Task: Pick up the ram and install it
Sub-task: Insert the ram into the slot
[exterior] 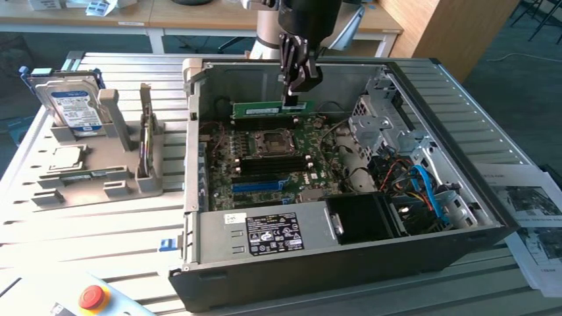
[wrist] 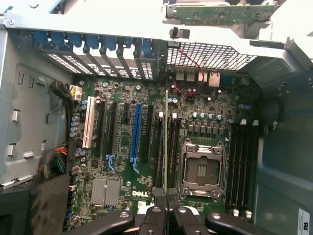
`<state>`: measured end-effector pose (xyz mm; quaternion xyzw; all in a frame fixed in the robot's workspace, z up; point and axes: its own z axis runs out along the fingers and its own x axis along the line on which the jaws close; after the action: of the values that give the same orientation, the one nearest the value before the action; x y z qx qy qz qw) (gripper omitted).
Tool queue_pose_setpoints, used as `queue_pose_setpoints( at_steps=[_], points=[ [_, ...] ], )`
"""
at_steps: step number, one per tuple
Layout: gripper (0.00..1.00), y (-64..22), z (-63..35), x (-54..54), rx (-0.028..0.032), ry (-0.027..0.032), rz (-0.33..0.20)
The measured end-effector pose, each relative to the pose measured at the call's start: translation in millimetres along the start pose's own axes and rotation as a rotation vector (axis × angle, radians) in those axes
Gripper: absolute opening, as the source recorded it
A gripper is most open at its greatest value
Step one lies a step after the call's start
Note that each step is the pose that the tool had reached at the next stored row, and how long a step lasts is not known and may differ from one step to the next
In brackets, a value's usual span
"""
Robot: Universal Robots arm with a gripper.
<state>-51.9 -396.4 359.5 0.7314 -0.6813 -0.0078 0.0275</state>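
The ram (exterior: 263,110) hangs as a long green stick inside the open computer case (exterior: 491,217), pinched near one end between the closed fingers of the gripper (exterior: 297,100). In the exterior view it is above the empty processor socket (exterior: 272,143), over the slots on the side of the socket towards the blue slot. In the wrist view the ram (wrist: 166,142) shows edge-on as a thin line running out from the gripper (wrist: 166,197), over the dark memory slots (wrist: 159,147) just beside the socket (wrist: 201,169) on the motherboard (wrist: 210,105). Its lower edge does not touch a slot yet. Well away from the socket, outside the case, a blue-labelled hard drive (exterior: 75,108) stands upright in a grey holder (exterior: 97,178).
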Motion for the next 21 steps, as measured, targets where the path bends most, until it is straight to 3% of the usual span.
queue_pose_setpoints(
  at_steps=[21],
  points=[
    [0.12,-1.9,38.0,-1.0,-0.0002,0.0007,0.000]
  ],
)
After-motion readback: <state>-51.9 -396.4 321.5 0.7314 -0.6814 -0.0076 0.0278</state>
